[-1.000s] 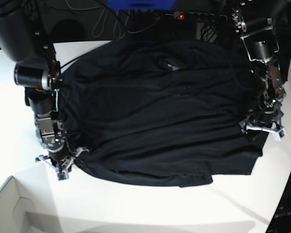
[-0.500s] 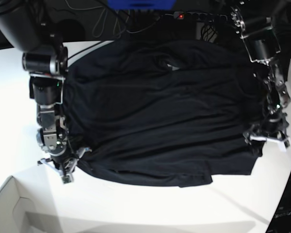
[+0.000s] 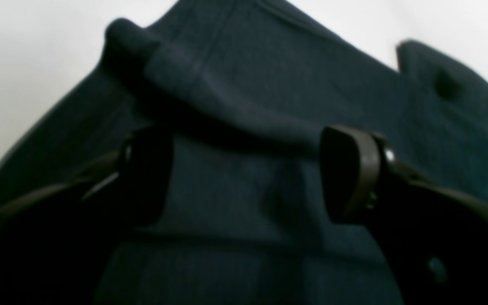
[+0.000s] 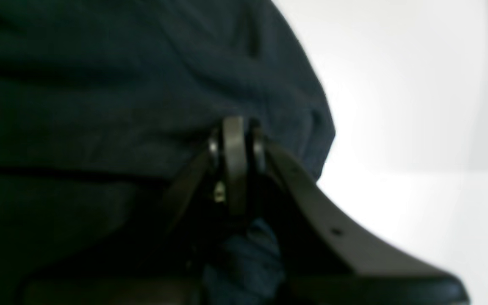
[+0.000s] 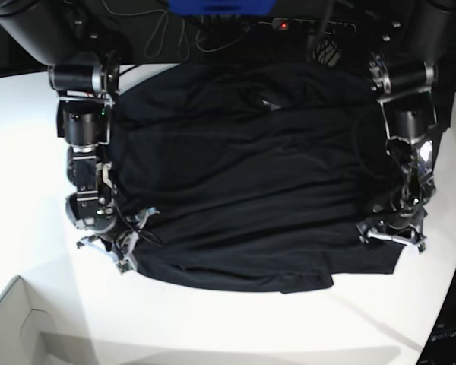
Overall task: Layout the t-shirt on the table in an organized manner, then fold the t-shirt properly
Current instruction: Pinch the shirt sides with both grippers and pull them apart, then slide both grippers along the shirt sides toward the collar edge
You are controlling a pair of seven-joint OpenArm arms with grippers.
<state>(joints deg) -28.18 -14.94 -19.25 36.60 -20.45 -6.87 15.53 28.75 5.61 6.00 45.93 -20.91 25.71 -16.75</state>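
A: Two grippers are seen at the shirt's near corners. The right gripper (image 4: pixel 235 169) is pressed fully together, and a bunch of the shirt (image 5: pixel 251 175) is pinched in it at the near-left corner. The left gripper (image 3: pixel 244 173) is spread wide over the near-right corner; cloth with a rolled hem is framed between its fingers (image 3: pixel 345 173), but nothing is gripped.

B: How much of the task can be judged as done?

A: Part of the laying out only. The shirt is spread over the far middle of the table (image 5: pixel 213 327), its body fairly flat, with long shallow wrinkles running left to right. The near hem is uneven and puckered beside the right gripper. No fold can be made out. It is judged that smoothing is unfinished and the whole folding is left.

B: And the surface and the room?

A: A smooth matte white top is shown, bare around the cloth. A white box corner (image 5: pixel 15 323) is seen at the near left. Beyond the far edge, dark clutter with cables (image 5: pixel 167 34), a blue object (image 5: pixel 220 6) and a small red light (image 5: pixel 284 25) is visible.
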